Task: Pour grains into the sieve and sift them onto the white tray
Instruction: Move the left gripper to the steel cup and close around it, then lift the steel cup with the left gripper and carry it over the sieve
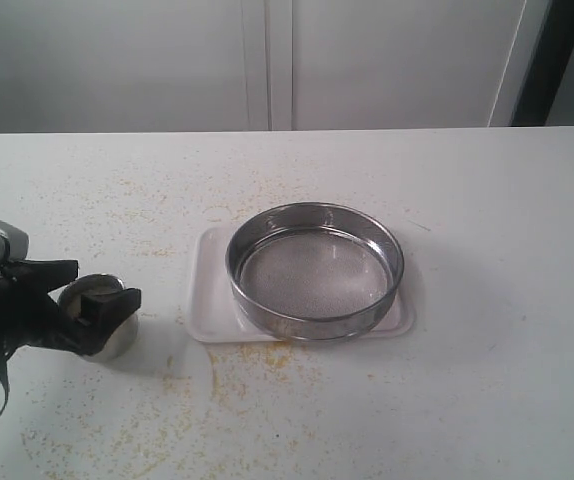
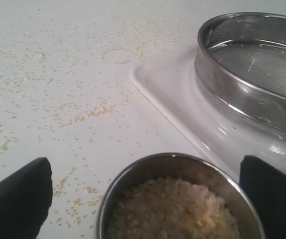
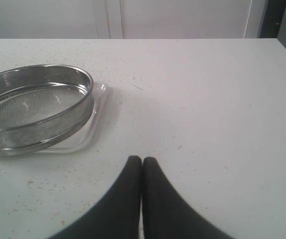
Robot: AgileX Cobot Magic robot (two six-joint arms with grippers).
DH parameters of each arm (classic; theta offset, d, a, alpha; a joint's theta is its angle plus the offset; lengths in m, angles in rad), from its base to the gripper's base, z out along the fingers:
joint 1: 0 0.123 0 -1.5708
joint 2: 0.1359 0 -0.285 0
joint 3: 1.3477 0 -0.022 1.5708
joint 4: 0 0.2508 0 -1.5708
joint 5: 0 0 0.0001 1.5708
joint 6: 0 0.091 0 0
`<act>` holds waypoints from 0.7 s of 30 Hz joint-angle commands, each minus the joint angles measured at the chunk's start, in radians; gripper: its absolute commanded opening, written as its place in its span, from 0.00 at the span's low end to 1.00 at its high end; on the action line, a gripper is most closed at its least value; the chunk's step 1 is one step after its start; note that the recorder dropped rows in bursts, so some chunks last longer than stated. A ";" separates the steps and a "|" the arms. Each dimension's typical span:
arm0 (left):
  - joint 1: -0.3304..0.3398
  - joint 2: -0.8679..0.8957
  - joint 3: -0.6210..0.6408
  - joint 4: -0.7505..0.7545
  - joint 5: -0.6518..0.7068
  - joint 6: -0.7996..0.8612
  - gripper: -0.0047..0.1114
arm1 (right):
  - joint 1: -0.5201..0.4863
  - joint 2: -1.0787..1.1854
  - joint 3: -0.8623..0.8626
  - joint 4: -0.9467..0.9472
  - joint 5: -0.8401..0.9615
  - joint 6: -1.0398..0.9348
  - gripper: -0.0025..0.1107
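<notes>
Left gripper open around full cup, pour not started

Left gripper (image 1: 99,292) sits at about 8 o'clock in the exterior view. Its jaws are spread wide, one black finger on each side of the small steel cup (image 1: 115,338). The left wrist view shows a gap at the left finger, so nothing is gripped. This looks like a pre-grasp lineup: the cup is between the pads, nearer the right one, so that closing would catch it.

The cup stands upright on the table (image 1: 487,250), heaped with grains (image 2: 175,211), a pale mix of whitish and yellow. It is placed at roughly 9 o'clock from the sieve (image 1: 314,270), near but apart, which would make for a short carry to tip it.

The sieve rests on the white tray (image 1: 205,300) at table centre, its mesh bare. It nearly covers the tray, presumably so siftings land inside the rim. The tray shows only at its edges and corners.

Loose yellow grains (image 1: 257,365) are scattered on the table at 6 o'clock and 10 o'clock of the tray.

Right gripper (image 3: 142,172) has its fingers pressed together and holds nothing. It is parked over bare table, well apart from the sieve and likely kept clear of the pour.
</notes>
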 commanded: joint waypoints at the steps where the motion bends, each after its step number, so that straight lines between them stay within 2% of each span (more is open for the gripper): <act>1: -0.005 0.028 -0.015 0.015 -0.002 -0.007 0.94 | 0.003 -0.007 0.005 0.000 -0.004 0.004 0.02; 14: -0.005 0.114 -0.025 0.025 -0.002 0.013 0.94 | 0.003 -0.007 0.005 0.000 -0.004 0.004 0.02; 21: -0.005 0.124 -0.025 0.023 -0.002 0.027 0.87 | 0.003 -0.007 0.005 0.000 -0.004 0.004 0.02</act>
